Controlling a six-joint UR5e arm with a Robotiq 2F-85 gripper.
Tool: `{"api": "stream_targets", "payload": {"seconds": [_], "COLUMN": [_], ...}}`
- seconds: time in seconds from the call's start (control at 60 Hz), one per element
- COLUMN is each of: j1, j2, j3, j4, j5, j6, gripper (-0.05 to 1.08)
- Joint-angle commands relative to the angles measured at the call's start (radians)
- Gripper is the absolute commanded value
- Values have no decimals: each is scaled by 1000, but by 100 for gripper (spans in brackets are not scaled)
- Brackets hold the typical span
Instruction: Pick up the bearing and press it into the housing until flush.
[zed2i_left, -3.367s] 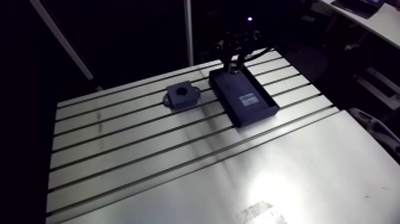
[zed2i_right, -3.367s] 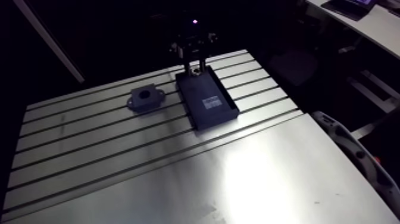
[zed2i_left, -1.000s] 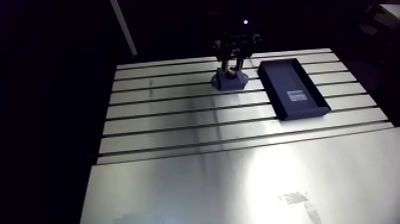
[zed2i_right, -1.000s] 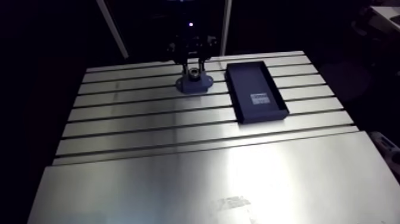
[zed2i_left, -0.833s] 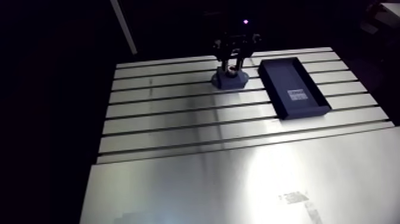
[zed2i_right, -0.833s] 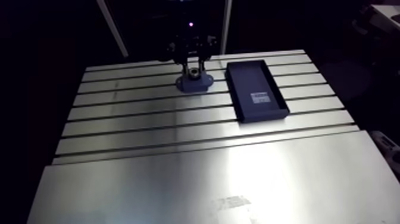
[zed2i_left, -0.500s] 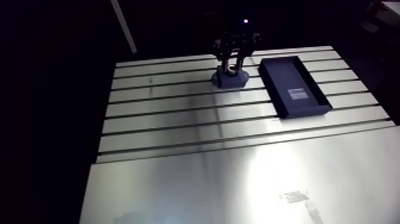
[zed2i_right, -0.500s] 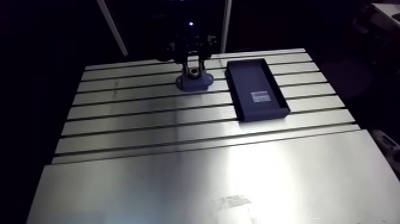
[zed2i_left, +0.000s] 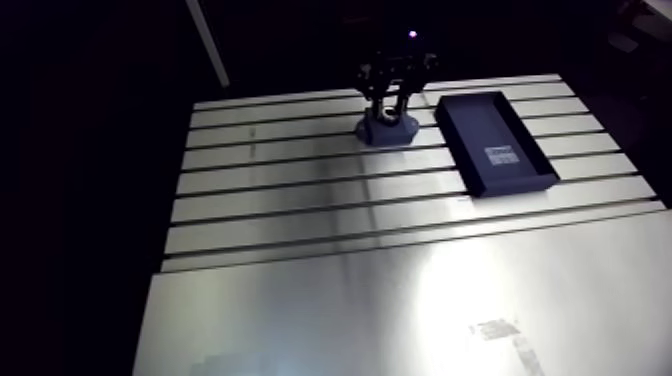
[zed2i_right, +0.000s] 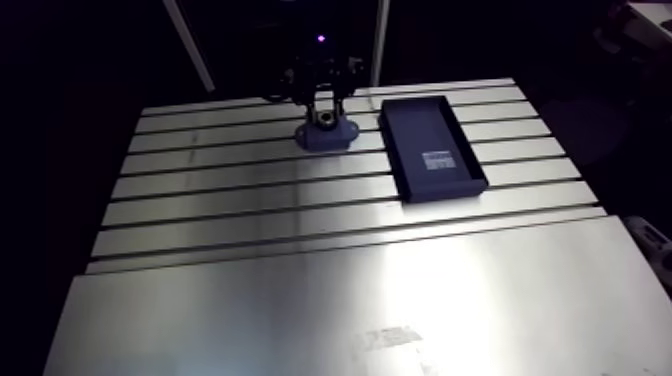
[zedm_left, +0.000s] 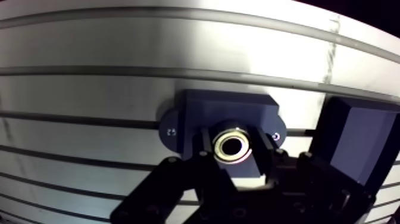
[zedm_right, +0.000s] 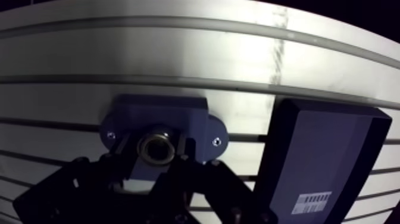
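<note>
Sitting within gripper: bearing, atop housing

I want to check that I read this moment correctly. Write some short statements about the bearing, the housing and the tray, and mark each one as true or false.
1. The hand holds the bearing between its fingers. True.
2. The housing lies inside the tray. False: it lies on the table, beside the tray and apart from it.
3. The tray bears a pale label. True.
4. The hand hangs over the tray. False: it is over the housing, with the bearing at the housing's bore.
</note>
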Motion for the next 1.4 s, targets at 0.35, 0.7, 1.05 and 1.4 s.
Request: {"api": "stream_targets", "payload": {"seconds": [0.35, 0.7, 1.05, 1.4], "j1": [0, -2, 0, 0], "j2": [-3, -2, -5, -5], "j3": [1, 2, 2, 2], "j4": [2, 2, 8, 9], "j5": [1, -1, -1, -2], "j6": [-17, -18, -22, -23], "gripper": [80, 80, 80, 80]}}
